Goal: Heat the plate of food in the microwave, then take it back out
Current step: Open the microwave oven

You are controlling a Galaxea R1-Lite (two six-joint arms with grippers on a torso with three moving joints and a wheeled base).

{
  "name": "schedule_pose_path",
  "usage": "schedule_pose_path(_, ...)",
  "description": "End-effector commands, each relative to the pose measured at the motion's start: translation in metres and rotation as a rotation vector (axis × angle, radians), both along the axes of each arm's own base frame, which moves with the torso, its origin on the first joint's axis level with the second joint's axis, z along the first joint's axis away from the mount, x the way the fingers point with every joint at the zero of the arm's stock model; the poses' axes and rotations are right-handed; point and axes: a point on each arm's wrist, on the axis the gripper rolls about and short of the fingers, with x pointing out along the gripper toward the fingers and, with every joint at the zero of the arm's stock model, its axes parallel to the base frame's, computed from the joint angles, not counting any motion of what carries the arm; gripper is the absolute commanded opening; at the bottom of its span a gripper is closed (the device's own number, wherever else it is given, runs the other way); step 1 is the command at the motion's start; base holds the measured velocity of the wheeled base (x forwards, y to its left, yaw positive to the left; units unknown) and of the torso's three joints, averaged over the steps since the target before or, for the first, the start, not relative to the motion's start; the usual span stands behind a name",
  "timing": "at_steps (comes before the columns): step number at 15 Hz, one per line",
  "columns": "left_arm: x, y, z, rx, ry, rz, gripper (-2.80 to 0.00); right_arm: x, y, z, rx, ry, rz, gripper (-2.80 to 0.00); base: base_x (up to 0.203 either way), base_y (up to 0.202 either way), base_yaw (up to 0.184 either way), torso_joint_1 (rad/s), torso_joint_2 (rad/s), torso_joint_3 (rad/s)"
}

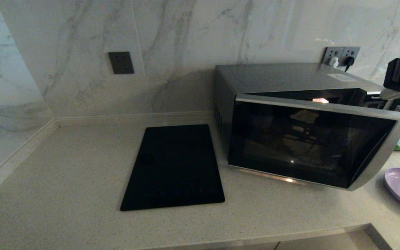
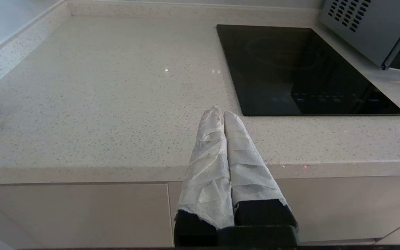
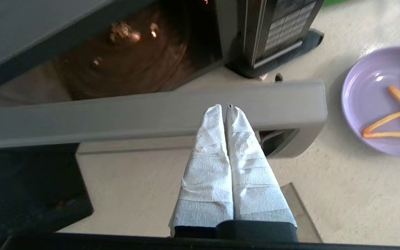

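Right gripper, jaws together, tips at the top edge of the partly open door of the microwave. The plate of food rests on the counter beside the jaws, outside the oven. Left gripper, jaws together, hovers well apart, so the right arm is nearer.

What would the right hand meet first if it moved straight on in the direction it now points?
Most likely the silver top edge of the microwave door. The right hand, fingers shut, points right at that strip and looks very near it, perhaps touching; depth is unclear.
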Motion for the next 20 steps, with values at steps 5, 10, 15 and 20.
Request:
schedule_pose_path(5,0.0,0.0,0.0,-0.001,0.001,0.001,-2.8,0.023,-0.002,-0.006,-0.111,-0.047,-0.143,-2.8,0.0,0.0,0.0,0.0,0.0,0.0)
schedule_pose_path(10,0.0,0.0,0.0,-0.001,0.001,0.001,-2.8,0.052,-0.003,-0.039,-0.182,-0.024,-0.155,-2.8,0.0,0.0,0.0,0.0,0.0,0.0)
schedule_pose_path(15,0.0,0.0,0.0,-0.001,0.001,0.001,-2.8,0.052,-0.001,-0.051,-0.195,0.022,-0.141,-2.8,0.0,0.0,0.0,0.0,0.0,0.0)
schedule_pose_path(20,0.0,0.0,0.0,-0.001,0.001,0.001,-2.8,0.016,0.023,-0.032,-0.182,-0.019,-0.046,-2.8,0.0,0.0,0.0,0.0,0.0,0.0)
